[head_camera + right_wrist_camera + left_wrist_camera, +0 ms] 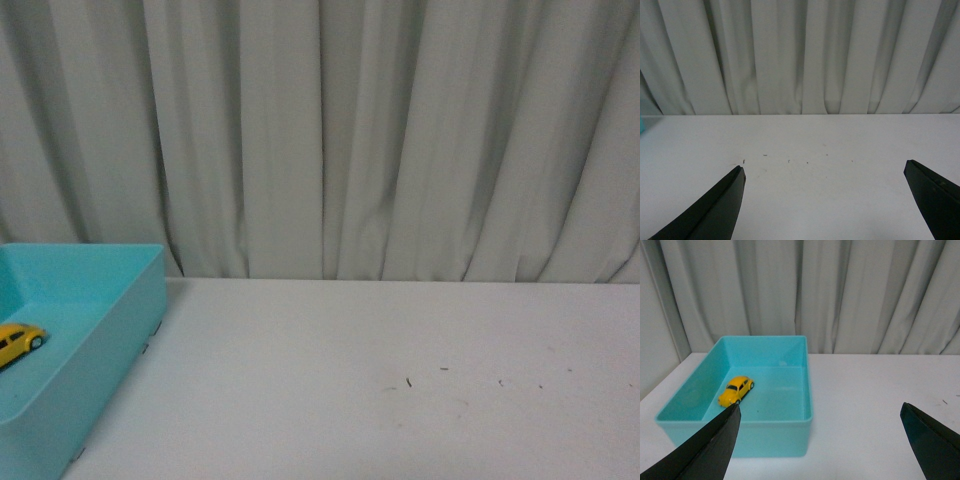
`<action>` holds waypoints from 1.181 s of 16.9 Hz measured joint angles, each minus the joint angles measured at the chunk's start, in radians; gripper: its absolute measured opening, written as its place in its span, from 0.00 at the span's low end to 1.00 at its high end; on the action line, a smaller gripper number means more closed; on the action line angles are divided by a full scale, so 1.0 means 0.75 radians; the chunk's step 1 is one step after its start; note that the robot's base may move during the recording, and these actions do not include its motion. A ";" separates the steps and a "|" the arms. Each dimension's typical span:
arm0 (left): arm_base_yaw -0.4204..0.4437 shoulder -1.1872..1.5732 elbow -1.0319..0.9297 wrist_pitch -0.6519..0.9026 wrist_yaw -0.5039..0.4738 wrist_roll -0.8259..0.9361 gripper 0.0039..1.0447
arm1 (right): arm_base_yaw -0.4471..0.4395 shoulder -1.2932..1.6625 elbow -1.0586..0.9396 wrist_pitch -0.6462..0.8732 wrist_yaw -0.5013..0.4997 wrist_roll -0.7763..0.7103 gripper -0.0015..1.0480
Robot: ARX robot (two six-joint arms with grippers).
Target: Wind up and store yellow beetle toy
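Observation:
The yellow beetle toy (18,341) lies inside a turquoise bin (120,330) at the table's left edge. In the left wrist view the toy (736,390) sits on the bin's floor near one wall of the bin (808,390). My left gripper (820,412) is open and empty, held back from the bin above the white table, with one black finger (715,445) overlapping the bin's near wall in view. My right gripper (824,172) is open and empty over bare white table. Neither arm shows in the front view.
A white table (400,380) with small dark specks (408,381) runs to a pale curtain (350,130) at the back. The specks also show in the right wrist view (743,161). A sliver of the bin (641,124) is at that view's edge.

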 joint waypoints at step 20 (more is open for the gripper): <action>-0.001 0.000 0.000 0.001 0.000 0.000 0.94 | 0.000 0.000 0.000 0.001 0.001 0.000 0.94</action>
